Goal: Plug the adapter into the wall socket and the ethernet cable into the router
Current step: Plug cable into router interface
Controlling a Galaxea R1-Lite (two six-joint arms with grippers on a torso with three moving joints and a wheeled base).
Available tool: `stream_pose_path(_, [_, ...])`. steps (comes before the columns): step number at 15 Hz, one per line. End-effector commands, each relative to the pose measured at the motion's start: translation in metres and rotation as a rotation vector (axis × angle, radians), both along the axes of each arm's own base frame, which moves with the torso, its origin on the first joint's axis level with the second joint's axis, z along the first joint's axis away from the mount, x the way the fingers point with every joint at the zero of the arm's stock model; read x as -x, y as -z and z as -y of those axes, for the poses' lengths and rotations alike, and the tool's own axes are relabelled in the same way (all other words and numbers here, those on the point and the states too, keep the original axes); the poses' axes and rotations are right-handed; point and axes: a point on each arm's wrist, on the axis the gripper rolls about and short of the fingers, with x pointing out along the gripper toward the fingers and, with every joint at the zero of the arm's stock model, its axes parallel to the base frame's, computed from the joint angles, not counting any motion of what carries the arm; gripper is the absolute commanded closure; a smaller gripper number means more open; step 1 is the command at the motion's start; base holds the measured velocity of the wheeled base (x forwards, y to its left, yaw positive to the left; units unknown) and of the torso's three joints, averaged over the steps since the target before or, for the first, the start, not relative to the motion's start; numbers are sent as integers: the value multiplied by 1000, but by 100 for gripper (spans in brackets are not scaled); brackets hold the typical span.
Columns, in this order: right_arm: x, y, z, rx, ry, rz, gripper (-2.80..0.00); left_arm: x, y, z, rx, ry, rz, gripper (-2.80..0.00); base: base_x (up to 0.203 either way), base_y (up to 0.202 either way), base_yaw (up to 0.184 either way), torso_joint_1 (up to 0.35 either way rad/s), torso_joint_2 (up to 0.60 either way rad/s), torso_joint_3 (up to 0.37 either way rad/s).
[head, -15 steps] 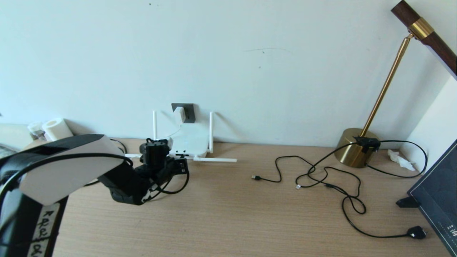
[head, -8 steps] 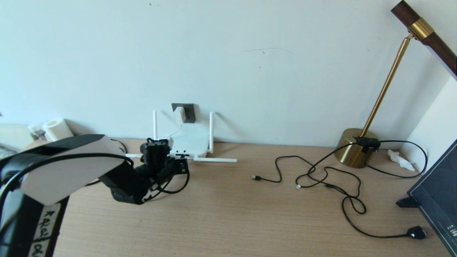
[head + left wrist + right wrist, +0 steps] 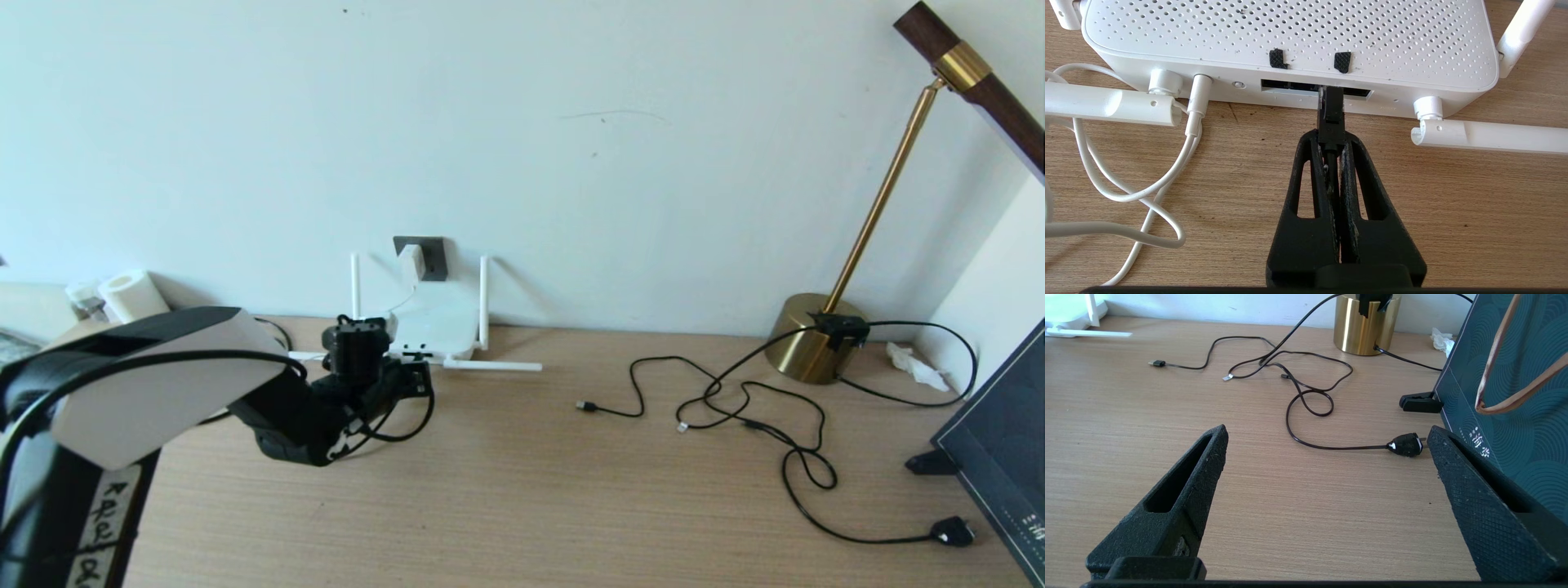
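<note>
The white router lies flat against the wall, and two of its antennas rest on the desk. Above it the white adapter sits in the dark grey wall socket. My left gripper is shut on the black plug of the ethernet cable, just behind the plug body. The plug's tip is in a dark port slot on the router's near edge. In the head view the left gripper is right in front of the router. My right gripper is open over bare desk, holding nothing.
A white cord loops on the desk beside the router. Thin black cords sprawl from the brass lamp base to a small black plug. A dark box stands at the right edge. Rolls sit at the far left.
The left gripper has crept slightly toward the router with the ethernet plug. Nothing else has moved.
</note>
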Motion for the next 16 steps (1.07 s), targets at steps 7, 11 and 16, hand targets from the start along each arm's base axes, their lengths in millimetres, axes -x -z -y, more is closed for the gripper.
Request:
stream_pose_path(7, [0, 0, 0, 0, -1, 0, -280, -1, 0, 0, 1, -1, 5, 0, 0, 0, 0, 0, 0, 0])
stream_pose_path(11, [0, 0, 0, 0, -1, 0, -280, -1, 0, 0, 1, -1, 5, 0, 0, 0, 0, 0, 0, 0])
stream_pose_path(16, [0, 0, 0, 0, -1, 0, -280, -1, 2, 0, 1, -3, 2, 0, 0, 0, 0, 0, 0, 0])
